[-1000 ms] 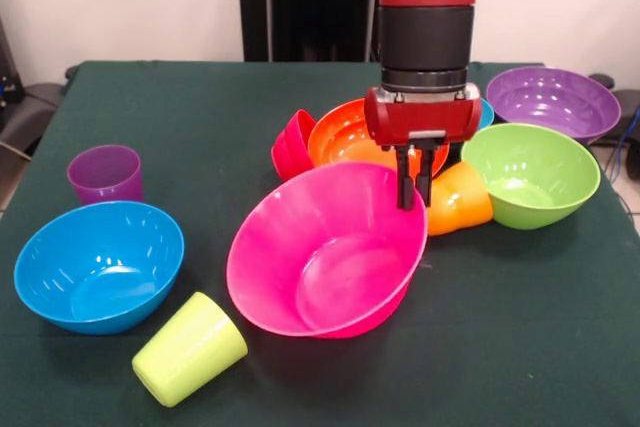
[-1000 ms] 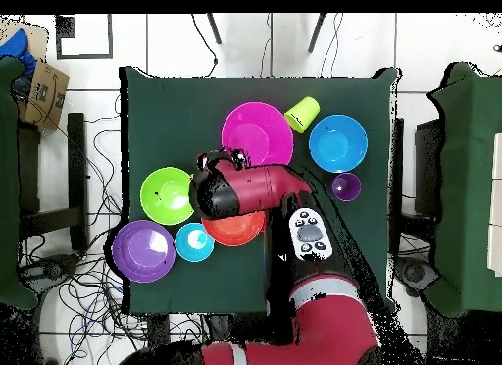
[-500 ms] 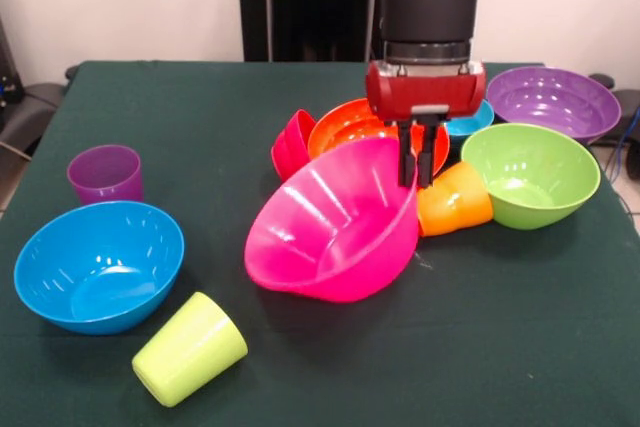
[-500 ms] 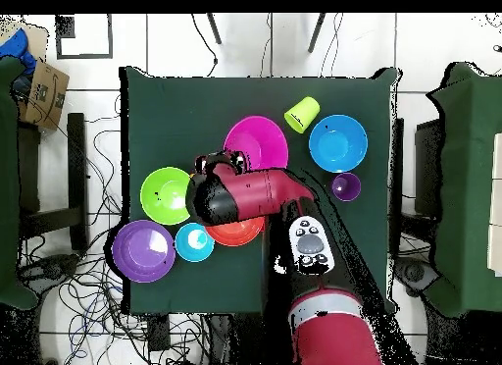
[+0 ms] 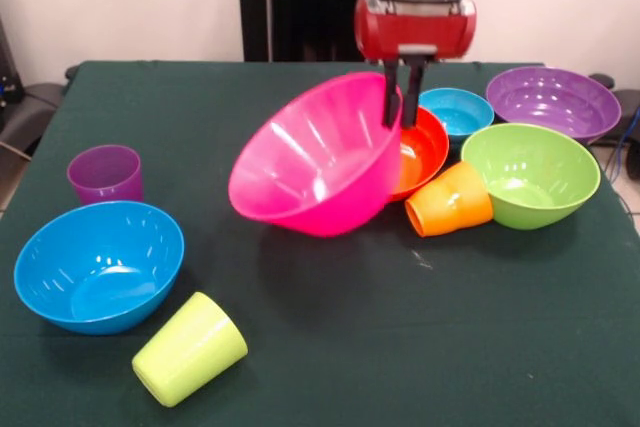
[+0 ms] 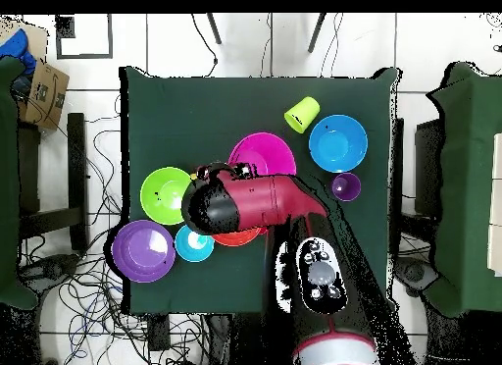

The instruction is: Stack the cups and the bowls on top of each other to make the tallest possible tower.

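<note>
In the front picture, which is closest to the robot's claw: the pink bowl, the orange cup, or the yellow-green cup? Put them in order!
From the gripper:
1. Pink bowl: its rim is pinched in the claw.
2. Orange cup: on its side, just below-right.
3. Yellow-green cup: on its side, at the front left.

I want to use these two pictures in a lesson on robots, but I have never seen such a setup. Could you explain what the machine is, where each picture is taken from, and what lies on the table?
The machine is a red and black robot arm. Its gripper pinches the rim of a big pink bowl and holds it tilted above the table. One picture faces the robot from across the table; the other looks straight down.

On the green table lie an orange bowl, a small light blue bowl, purple, lime green and blue bowls. There are three cups in view: purple upright, orange and lime green on their sides.
</note>
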{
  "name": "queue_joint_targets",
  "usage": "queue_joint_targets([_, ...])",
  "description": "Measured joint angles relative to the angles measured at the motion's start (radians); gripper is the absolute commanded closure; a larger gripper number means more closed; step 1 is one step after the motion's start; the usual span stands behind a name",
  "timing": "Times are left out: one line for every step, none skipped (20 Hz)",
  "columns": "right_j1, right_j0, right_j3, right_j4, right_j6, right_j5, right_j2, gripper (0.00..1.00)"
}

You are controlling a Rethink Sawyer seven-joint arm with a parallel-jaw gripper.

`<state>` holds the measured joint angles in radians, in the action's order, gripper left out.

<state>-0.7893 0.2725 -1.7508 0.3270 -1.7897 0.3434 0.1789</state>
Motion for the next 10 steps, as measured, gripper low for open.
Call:
queue_joint_targets([-0.012, 0.003, -0.004, -0.004, 0.0, 0.018, 0.0, 1.0])
queue_joint_targets([-0.032, 0.01, -0.01, -0.011, 0.0, 0.046, 0.0, 1.0])
queue_joint_targets([-0.043, 0.014, -0.013, -0.013, 0.0, 0.062, 0.0, 1.0])
queue_joint_targets([-0.06, 0.02, -0.016, -0.017, 0.0, 0.081, 0.0, 1.0])
queue_joint_targets([-0.068, 0.024, -0.017, -0.019, 0.0, 0.089, 0.0, 1.0])
queue_joint_targets([-0.081, 0.03, -0.019, -0.022, 0.0, 0.102, 0.0, 1.0])
queue_joint_targets([-0.101, 0.038, -0.021, -0.028, 0.0, 0.119, 0.0, 1.0])
queue_joint_targets([-0.109, 0.041, -0.022, -0.031, 0.0, 0.125, 0.0, 1.0])
queue_joint_targets([-0.117, 0.044, -0.023, -0.033, 0.0, 0.131, 0.0, 1.0])
queue_joint_targets([-0.131, 0.048, -0.025, -0.038, 0.0, 0.139, 0.001, 1.0])
